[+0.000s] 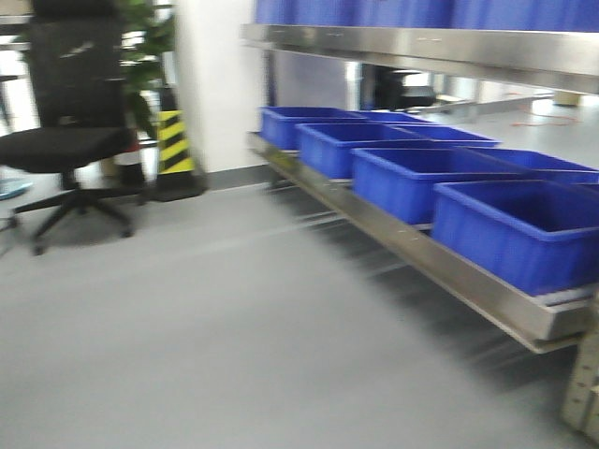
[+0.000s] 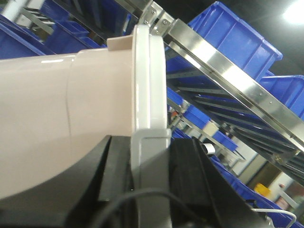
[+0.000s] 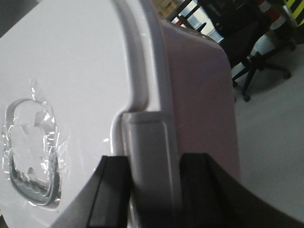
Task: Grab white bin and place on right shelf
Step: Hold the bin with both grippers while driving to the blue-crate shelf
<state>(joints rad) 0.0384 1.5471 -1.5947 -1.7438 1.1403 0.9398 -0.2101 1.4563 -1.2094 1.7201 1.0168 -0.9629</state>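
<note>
The white bin (image 2: 57, 118) is being held between both tools, one at each end, and not on the right shelf (image 1: 421, 253). No support beneath it is being shown in either wrist view, so whether it is hanging free cannot be told.

The left tool (image 2: 151, 152) is being pressed together on a moulded clasp (image 2: 152, 142) at the bin's rim, with a black finger (image 2: 114, 161) on either side of that clasp. The right tool (image 3: 154, 166) is being clamped in the same way on the clasp (image 3: 149, 137) at the opposite end, where the white lid (image 3: 71, 61) is lying to one side of the tool and the bin's pinkish wall to the other. The clasps are probably being chosen because the walls are too broad for either tool alone, and an opposed grip at both ends is stopping the tub from tipping.

Beyond the left tool, the shelf's shiny front rail (image 2: 223, 66) is running close past the bin's rim, with blue bins (image 2: 237, 38) behind it. In the front view the lower tier is being filled by more blue bins (image 1: 519, 229), so a free slot is likely being needed. That view is being smeared, which suggests the base is being moved. An office chair (image 3: 247, 57) is standing beyond the right tool.
</note>
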